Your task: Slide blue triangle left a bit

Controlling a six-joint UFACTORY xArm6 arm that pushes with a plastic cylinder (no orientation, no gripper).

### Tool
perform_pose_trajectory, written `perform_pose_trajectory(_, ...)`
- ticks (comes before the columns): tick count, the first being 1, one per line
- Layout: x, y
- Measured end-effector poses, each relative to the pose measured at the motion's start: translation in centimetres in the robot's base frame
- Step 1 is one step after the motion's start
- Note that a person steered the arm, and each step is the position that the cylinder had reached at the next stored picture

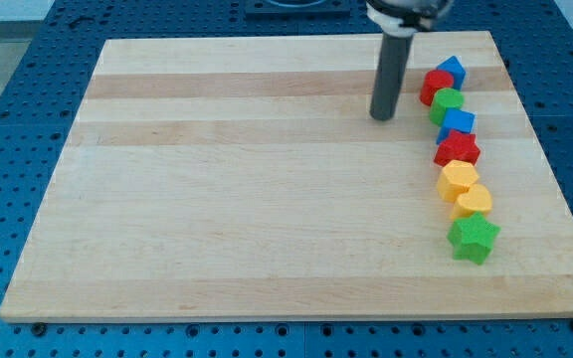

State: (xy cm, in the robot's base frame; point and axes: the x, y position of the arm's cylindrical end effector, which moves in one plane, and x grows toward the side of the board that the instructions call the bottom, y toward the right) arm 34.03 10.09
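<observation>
My tip (382, 117) rests on the wooden board (247, 199) in its upper right part. A column of blocks runs down the view's right. At the column's top is the blue triangle (452, 69), up and to the right of my tip and apart from it. A red block (434, 87) touches the triangle's lower left and lies between it and my tip. Below come a green block (447, 102) and a second blue block (457, 122), which is squarish.
Further down the column are a red star (457, 150), a yellow block (457, 179), a yellow heart (474, 201) and a green star (474, 238). The board's right edge is close to the column. A blue perforated table surrounds the board.
</observation>
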Motion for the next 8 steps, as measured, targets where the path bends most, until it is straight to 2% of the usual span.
perform_pose_trajectory(1, -5.9, -2.6)
perform_pose_trajectory(2, -10.7, -2.2)
perform_pose_trajectory(3, -12.8, 2.9)
perform_pose_trajectory(5, -9.1, 15.6)
perform_pose_trajectory(6, -7.3, 18.6)
perform_pose_trajectory(8, -6.9, 19.8)
